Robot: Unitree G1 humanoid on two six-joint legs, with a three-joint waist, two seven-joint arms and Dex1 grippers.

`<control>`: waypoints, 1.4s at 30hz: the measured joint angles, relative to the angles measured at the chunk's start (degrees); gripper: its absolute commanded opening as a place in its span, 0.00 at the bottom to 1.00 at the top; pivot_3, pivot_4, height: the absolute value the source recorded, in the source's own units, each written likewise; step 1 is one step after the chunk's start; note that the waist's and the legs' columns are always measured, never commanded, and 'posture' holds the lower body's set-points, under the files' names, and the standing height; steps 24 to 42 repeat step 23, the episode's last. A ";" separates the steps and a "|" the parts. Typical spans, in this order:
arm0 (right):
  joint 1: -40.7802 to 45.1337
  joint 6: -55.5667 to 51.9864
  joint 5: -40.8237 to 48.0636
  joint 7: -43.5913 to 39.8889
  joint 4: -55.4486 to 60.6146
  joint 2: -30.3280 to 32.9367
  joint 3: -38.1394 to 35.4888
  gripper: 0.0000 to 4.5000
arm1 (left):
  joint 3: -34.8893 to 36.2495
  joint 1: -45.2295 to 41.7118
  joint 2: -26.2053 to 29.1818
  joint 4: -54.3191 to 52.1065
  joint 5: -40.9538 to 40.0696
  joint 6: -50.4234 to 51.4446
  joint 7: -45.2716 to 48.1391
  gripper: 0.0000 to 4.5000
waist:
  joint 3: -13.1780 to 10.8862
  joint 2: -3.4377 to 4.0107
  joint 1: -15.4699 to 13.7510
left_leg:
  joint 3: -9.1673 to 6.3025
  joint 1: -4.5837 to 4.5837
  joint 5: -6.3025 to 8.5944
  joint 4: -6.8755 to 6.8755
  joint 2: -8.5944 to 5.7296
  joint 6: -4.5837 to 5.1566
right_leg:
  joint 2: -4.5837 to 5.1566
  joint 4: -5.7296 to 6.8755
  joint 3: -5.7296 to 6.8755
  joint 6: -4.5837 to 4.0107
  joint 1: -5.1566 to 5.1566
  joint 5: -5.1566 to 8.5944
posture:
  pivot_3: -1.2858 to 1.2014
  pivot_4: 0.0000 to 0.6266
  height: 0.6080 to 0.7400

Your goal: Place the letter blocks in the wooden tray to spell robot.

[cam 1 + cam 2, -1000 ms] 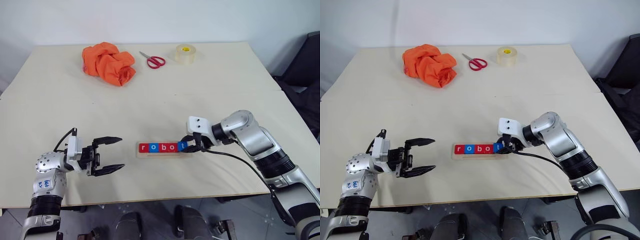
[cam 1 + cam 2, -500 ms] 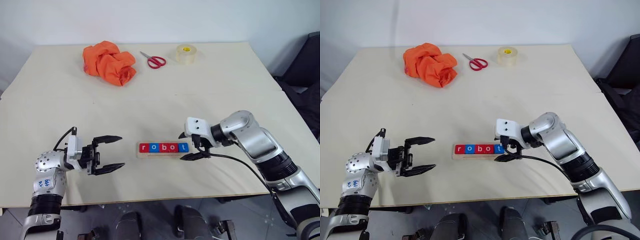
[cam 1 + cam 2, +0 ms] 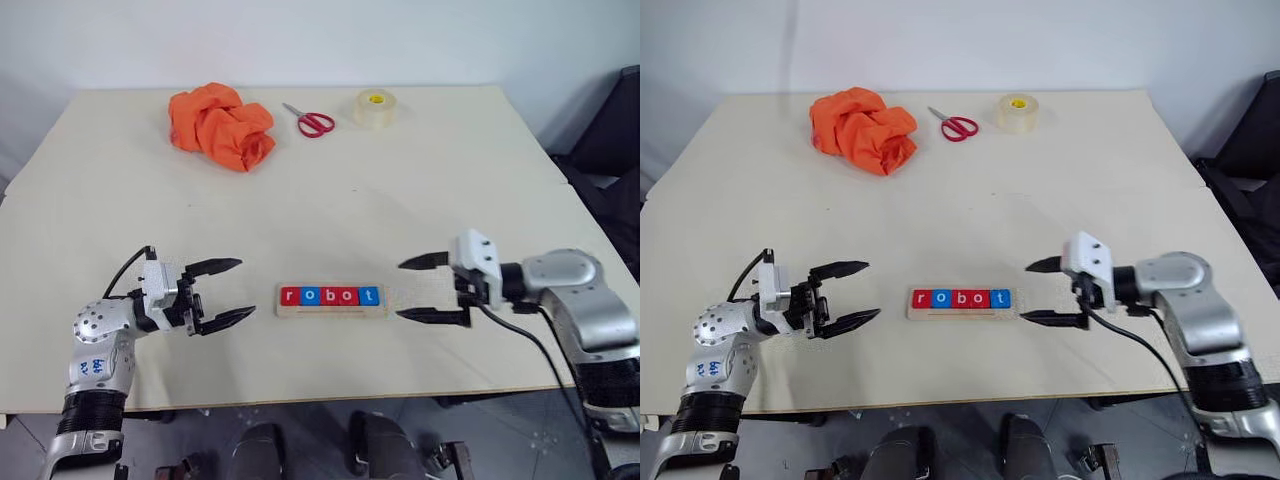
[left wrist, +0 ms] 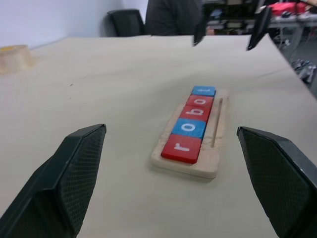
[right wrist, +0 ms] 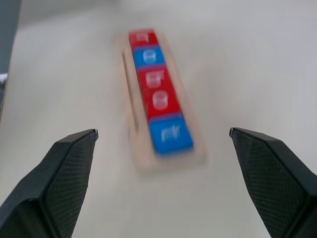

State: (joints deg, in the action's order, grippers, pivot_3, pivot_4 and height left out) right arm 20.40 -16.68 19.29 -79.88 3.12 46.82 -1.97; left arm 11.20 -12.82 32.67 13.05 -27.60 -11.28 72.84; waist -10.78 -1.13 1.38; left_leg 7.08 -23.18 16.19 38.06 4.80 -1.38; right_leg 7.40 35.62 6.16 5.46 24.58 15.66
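The five small square letter blocks [image 3: 331, 295] — red, blue, red, red, blue, white letters reading r-o-b-o-t — sit in a row in the pale, long wooden tray [image 3: 331, 311] near the front edge of the cream table [image 3: 400, 190], so the spelling looks done. The right gripper [image 3: 424, 290] hangs just beside the tray's "t" end with its black fingers spread wide and empty, and the left gripper [image 3: 222, 292] waits off the "r" end, likewise wide and empty. From here I'd say the good finish is a clean retreat (straight away from the tray, fingers kept apart) — nothing brushing that last blue tile.
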 measured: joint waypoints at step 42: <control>4.12 11.96 10.67 -8.42 -19.58 1.36 -6.72 0.99 | 10.29 9.08 6.00 -7.23 -6.32 2.00 1.16 1.00 | 0.00 0.01 0.18 | 0.01 0.11 -0.05 0.00 0.06 -0.10 | -0.03 0.15 -0.03 -0.04 0.02 0.01 | 0.52 0.24 1.00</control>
